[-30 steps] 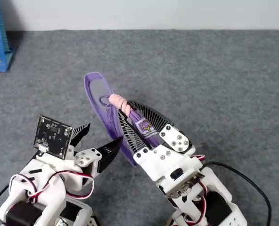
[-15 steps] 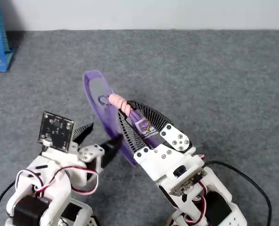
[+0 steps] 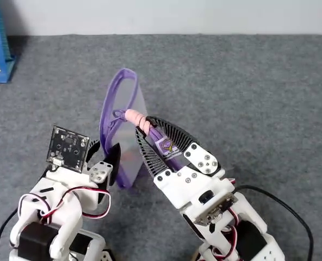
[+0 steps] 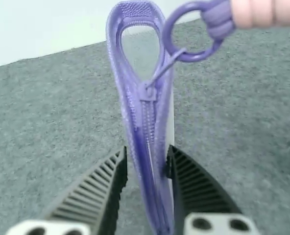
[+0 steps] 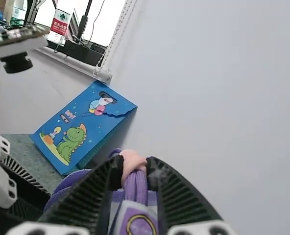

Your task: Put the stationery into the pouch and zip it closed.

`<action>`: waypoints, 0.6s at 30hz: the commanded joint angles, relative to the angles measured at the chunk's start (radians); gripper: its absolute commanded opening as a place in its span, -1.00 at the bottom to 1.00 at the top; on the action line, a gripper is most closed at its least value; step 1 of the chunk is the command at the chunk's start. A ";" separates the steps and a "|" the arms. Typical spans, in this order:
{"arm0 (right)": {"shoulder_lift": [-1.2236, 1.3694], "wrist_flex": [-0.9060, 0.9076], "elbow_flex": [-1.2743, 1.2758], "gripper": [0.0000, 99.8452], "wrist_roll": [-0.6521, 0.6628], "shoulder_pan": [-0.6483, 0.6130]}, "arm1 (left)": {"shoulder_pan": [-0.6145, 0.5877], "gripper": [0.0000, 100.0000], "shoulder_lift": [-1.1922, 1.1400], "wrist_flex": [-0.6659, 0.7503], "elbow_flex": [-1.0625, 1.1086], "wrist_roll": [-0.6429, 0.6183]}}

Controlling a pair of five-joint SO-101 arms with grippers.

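The left tool [image 4: 146,152] is closing on the near end of the purple half-clear soft plastic pouch [image 3: 124,111], about to pinch its zipper band. The pouch is held up over the grey felt-like tabletop [image 3: 248,81], between both arms. It looks light, limp and a little slippery, so I judge the stiffer zipper band is the best place to hold. The right tool [image 3: 142,126] grips the purple zipper strap with a pink tip [image 3: 134,116], a small, soft hold.
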State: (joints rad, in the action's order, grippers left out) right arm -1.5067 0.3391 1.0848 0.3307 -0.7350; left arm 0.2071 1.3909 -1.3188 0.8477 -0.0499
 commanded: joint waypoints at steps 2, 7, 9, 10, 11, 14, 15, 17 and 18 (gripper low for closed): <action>-0.019 0.031 -0.075 -0.98 -0.011 -0.005 | -0.028 -0.65 0.012 0.012 -0.013 0.015; -0.110 0.110 -0.078 -0.98 -0.011 -0.005 | -0.028 -0.48 0.012 0.034 -0.012 -0.006; -0.136 0.148 -0.078 -0.98 -0.011 -0.005 | -0.028 -0.48 0.012 0.066 -0.005 -0.017; -0.150 0.163 -0.078 -0.98 -0.011 -0.005 | -0.028 -0.48 0.012 0.077 -0.005 -0.017; -0.160 0.174 -0.078 -0.98 -0.009 -0.005 | -0.028 -0.48 0.012 0.081 -0.005 -0.018; -0.180 0.179 -0.078 -0.98 -0.006 -0.002 | -0.021 -0.53 0.012 0.084 -0.012 -0.018; -0.182 0.180 -0.078 -0.98 -0.006 -0.002 | -0.020 -0.55 0.012 0.087 -0.013 -0.018; -0.180 0.180 -0.077 -0.98 -0.011 -0.005 | -0.018 -0.57 0.012 0.112 -0.013 -0.018; -0.177 0.180 -0.075 -0.98 -0.012 -0.005 | -0.018 -0.58 0.012 0.121 -0.010 -0.018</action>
State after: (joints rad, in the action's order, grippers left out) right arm -1.6663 0.5140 1.0664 0.3291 -0.7350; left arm 0.1857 1.3909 -1.2467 0.8477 -0.0575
